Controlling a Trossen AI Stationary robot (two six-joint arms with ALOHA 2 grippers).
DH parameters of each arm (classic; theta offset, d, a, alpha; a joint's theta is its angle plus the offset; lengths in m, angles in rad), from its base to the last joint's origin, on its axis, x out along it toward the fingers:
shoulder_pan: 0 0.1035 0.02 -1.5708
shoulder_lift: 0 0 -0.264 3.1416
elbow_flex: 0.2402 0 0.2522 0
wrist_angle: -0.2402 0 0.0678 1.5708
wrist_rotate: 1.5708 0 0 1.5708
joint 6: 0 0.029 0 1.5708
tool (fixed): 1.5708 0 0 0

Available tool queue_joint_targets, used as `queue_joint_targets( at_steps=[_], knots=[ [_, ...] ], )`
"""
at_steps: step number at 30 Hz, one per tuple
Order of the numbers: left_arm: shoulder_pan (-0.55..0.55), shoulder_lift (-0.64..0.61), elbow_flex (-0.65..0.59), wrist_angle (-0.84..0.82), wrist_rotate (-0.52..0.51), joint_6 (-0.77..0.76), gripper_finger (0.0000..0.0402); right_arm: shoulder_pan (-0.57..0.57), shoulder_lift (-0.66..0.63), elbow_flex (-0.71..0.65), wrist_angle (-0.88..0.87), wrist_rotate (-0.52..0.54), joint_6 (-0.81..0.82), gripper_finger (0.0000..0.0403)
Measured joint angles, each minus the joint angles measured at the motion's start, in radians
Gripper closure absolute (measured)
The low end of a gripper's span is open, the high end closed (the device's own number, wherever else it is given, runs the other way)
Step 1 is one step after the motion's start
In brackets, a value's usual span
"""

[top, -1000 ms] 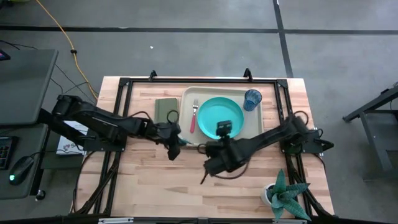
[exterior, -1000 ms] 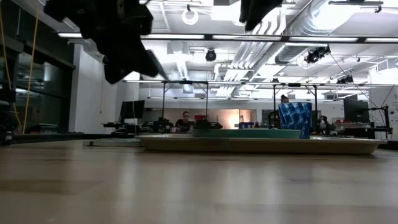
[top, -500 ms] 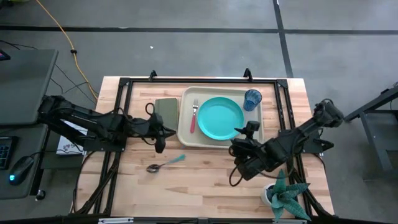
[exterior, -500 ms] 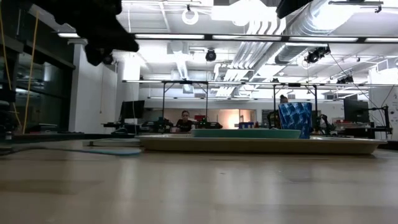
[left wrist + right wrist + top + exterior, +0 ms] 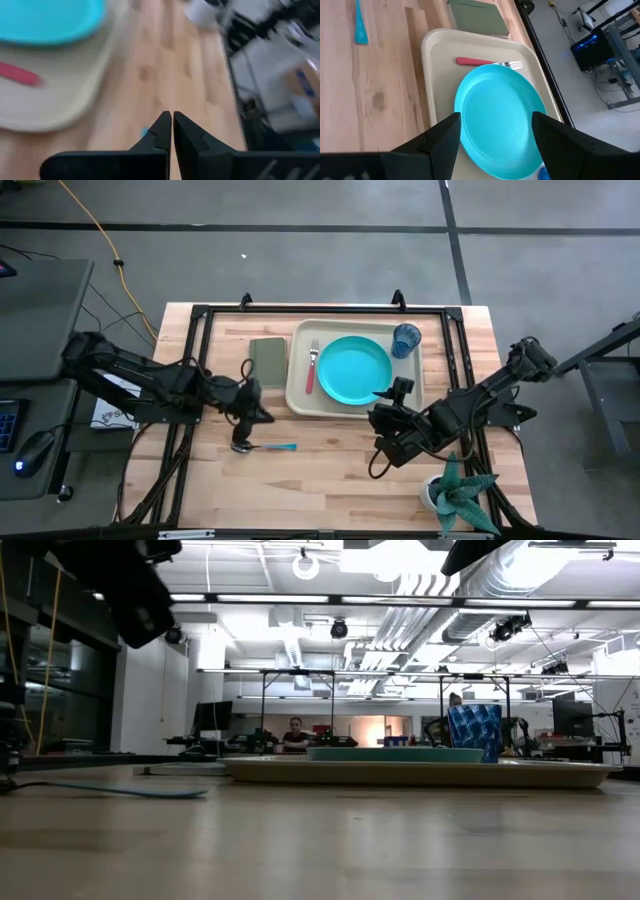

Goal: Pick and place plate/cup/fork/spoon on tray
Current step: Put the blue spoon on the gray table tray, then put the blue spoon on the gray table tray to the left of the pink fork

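The slim light-blue-handled spoon (image 5: 264,447) lies left-right on the wooden table (image 5: 300,480), bowl leftward under the left gripper (image 5: 172,131), fingers pressed together. Only the right wrist view shows the right gripper (image 5: 495,132) spread.

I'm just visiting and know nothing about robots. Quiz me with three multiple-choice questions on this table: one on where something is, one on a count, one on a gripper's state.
1. Where is the spoon?
A. On the tray
B. On the bare table in front of the tray
C. In the cup

2. How many tableware items are on the tray?
A. One
B. Three
C. Four

3. How are the right gripper's fingers?
A. Spread apart, holding nothing
C. Closed on the fork
B. Closed on the cup

Answers:
1. B: the high view shows it lying on the wood near the left gripper, off the tray.
2. B: the plate, fork and cup are on it.
3. A: its wrist view shows a wide gap between the fingers, with only the plate far below.
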Motion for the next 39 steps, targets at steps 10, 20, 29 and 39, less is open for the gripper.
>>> queue_joint_targets(
  at_steps=[10,20,29,39],
  knots=[
    [-0.208,0.054,0.0,-0.067,-0.047,-0.036,0.0334,0.0,0.001,0.0,0.015,0.001,-0.008,0.0167],
    [-0.349,0.304,0.008,-0.068,-0.202,0.012,0.0199,0.0,0.001,0.0,0.017,0.0,-0.008,0.0167],
    [-0.349,0.48,0.008,-0.11,-0.213,0.0,0.016,0.0,0.002,0.0,0.018,-0.002,-0.008,0.0167],
    [-0.35,0.566,0.015,-0.118,-0.248,-0.094,0.018,0.0,0.002,0.0,0.021,-0.004,-0.008,0.0167]
  ],
)
